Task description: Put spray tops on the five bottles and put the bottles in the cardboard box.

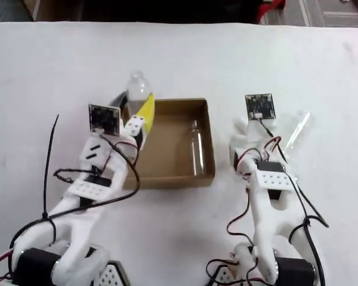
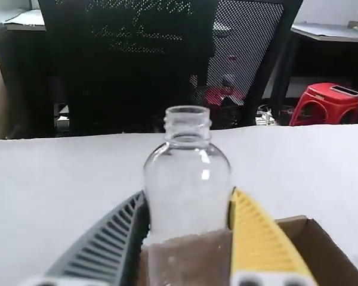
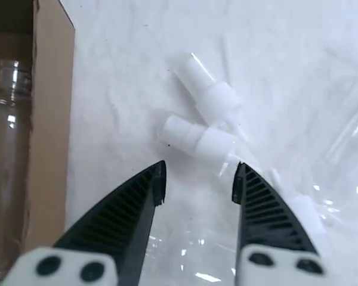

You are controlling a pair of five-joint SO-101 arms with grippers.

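White table (image 1: pixel 48 59), bottle (image 2: pixel 188 173) upright in left claw (image 2: pixel 188 196)

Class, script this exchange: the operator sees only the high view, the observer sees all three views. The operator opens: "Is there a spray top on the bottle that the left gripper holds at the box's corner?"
Observer: No. In the left wrist view the bottle has a bare, open neck. The left gripper is clamped around its body.
Operator: I can't make out what lies by the right arm. Any spray tops there?
Observer: Yes. The right wrist view shows two white spray tops lying on the table, touching each other, just ahead of the open right gripper.
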